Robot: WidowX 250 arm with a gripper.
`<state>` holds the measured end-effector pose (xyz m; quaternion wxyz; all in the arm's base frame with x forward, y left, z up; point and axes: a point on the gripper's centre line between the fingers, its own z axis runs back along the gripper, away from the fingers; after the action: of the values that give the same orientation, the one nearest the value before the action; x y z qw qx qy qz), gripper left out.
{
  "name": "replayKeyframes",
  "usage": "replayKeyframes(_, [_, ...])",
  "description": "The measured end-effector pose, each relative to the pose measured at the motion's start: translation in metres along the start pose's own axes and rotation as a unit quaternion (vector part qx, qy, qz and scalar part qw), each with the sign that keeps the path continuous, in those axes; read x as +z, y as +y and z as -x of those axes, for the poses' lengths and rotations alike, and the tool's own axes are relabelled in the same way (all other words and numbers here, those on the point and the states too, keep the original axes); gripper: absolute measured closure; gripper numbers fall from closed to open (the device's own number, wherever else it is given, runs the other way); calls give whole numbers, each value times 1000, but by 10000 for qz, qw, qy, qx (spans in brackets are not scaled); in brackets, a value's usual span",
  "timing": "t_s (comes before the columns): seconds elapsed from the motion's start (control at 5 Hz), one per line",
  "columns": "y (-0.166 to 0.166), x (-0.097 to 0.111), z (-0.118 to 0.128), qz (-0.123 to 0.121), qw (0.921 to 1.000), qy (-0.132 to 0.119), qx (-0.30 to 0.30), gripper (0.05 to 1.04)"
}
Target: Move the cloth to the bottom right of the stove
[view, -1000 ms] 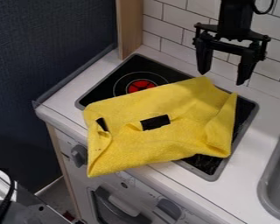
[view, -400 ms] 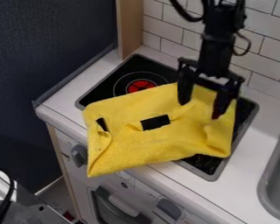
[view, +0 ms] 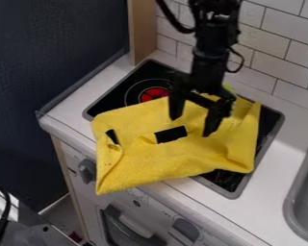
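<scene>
The fuzzy yellow cloth lies rumpled across the smooth black stove, one pointed corner drooping over the near left edge of the white counter. The tool, black and angular, hangs over it, fingers spread, empty.

On my camera I have a dark blue wall at the left and white brick-pattern tiles behind, a pale wooden post between them. A grey sink sits in the right of the white surface; below are a light cabinet front and grey knobs
</scene>
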<state>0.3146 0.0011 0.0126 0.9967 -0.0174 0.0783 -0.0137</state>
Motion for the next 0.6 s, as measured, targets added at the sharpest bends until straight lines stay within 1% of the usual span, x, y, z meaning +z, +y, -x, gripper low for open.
replayKeyframes(0.2, [13, -2, 6, -14, 9999, -50, 161, 94])
replayKeyframes(0.4, [13, -7, 14, 10, 9997, 87, 233, 125])
replayKeyframes(0.6, [12, -8, 13, 66, 9997, 35, 231, 118])
